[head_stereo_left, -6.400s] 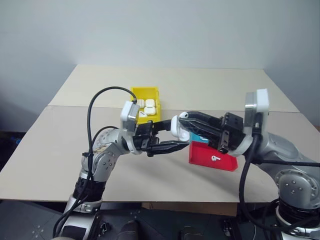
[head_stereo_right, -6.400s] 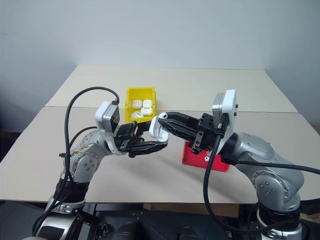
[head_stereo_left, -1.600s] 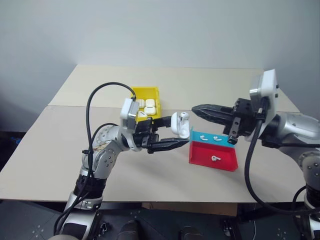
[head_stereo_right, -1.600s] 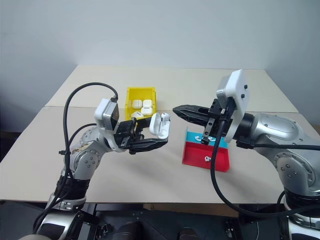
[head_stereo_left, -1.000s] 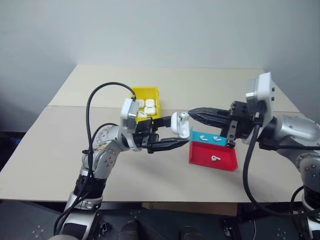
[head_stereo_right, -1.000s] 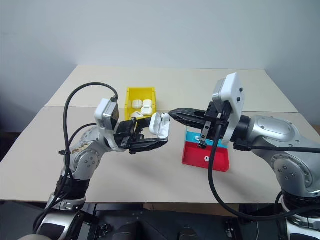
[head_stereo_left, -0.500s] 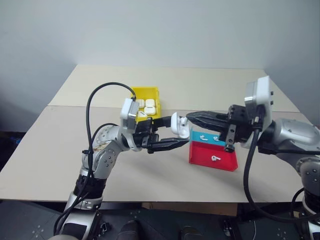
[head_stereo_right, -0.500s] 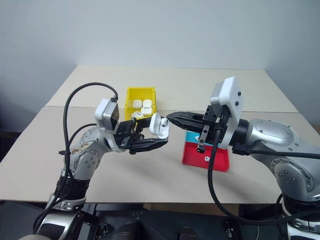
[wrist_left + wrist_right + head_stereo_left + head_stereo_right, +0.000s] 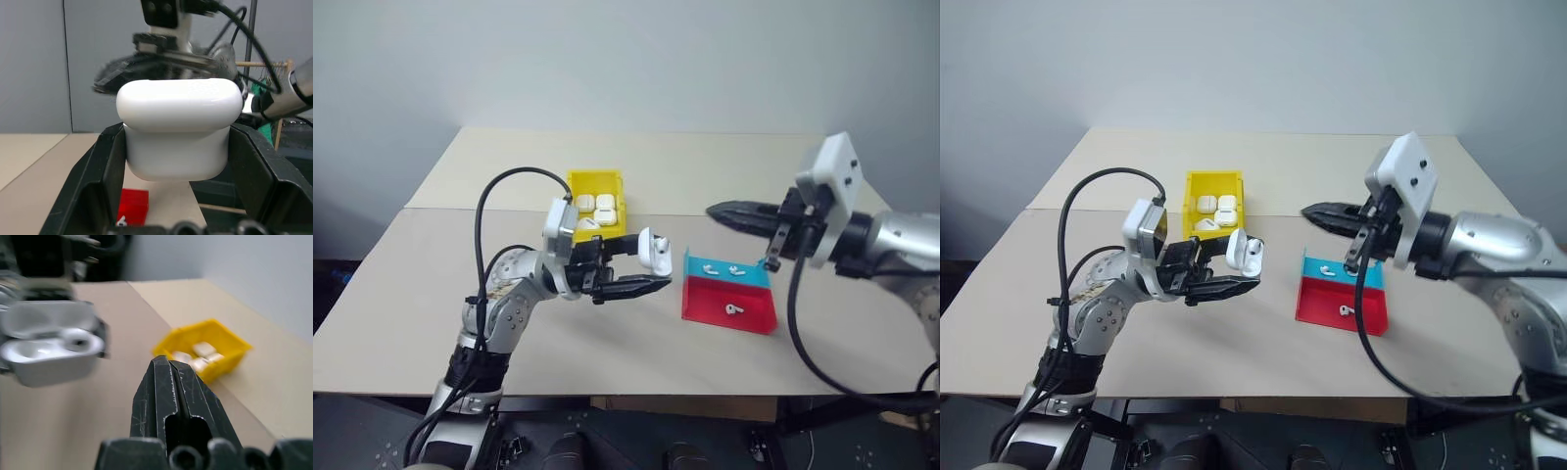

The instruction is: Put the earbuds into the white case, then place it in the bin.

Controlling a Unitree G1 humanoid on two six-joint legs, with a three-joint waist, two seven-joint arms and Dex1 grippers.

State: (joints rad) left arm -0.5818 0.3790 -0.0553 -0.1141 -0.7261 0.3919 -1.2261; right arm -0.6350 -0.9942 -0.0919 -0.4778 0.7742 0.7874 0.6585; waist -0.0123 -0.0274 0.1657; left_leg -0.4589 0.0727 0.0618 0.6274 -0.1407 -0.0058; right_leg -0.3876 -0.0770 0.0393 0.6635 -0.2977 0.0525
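while the left gripper [image 9: 641,279] stays clamped on the white case [image 9: 655,254], lid open with one earbud seated, the right gripper [image 9: 717,210] hangs pressed together, empty; earbuds [image 9: 732,309] remain in the tray [image 9: 728,315] below it, and the bin [image 9: 594,184] step is undone.

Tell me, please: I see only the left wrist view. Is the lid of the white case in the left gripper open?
Observer: Yes. The right wrist view shows the white case open in the left gripper, and one earbud seems to be seated inside.
Operator: Where is the right gripper?
Observer: The right gripper is shut, in the air near the tray, well apart from the case.
Operator: Are any earbuds on the tray?
Observer: Three earbuds: two on the teal part, one on the red.
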